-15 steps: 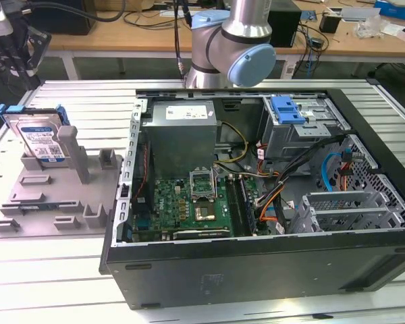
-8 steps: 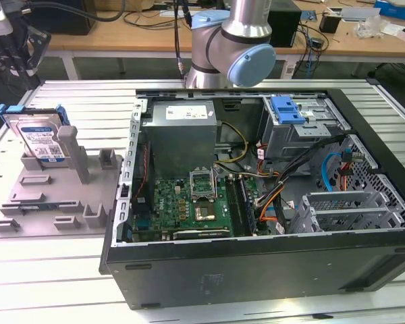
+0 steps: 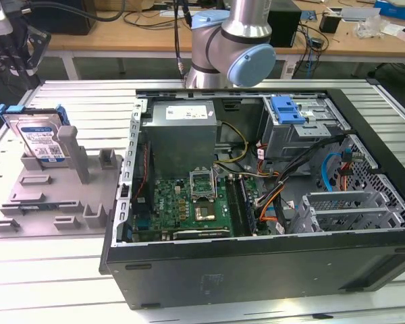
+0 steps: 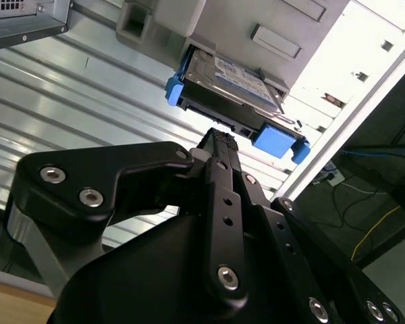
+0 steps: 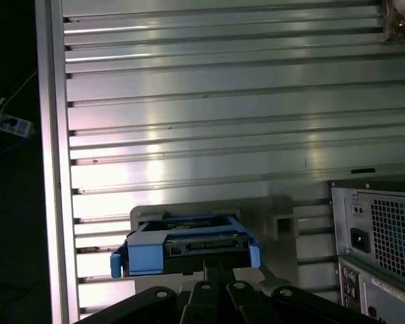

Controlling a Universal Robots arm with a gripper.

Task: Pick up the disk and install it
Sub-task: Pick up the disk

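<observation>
End effector (image 4: 219,139) clenched, empty | pointing at disk (image 4: 231,82), near it | disk stands in grey holder (image 3: 50,202)

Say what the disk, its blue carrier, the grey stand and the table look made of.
The disk looks like bare silver metal with a printed label. Its blue carrier: smooth moulded plastic, uniformly coloured. The grey stand: probably plastic, dull and even. The table: ribbed metal, likely aluminium, with a light-reflecting sheen.
</observation>
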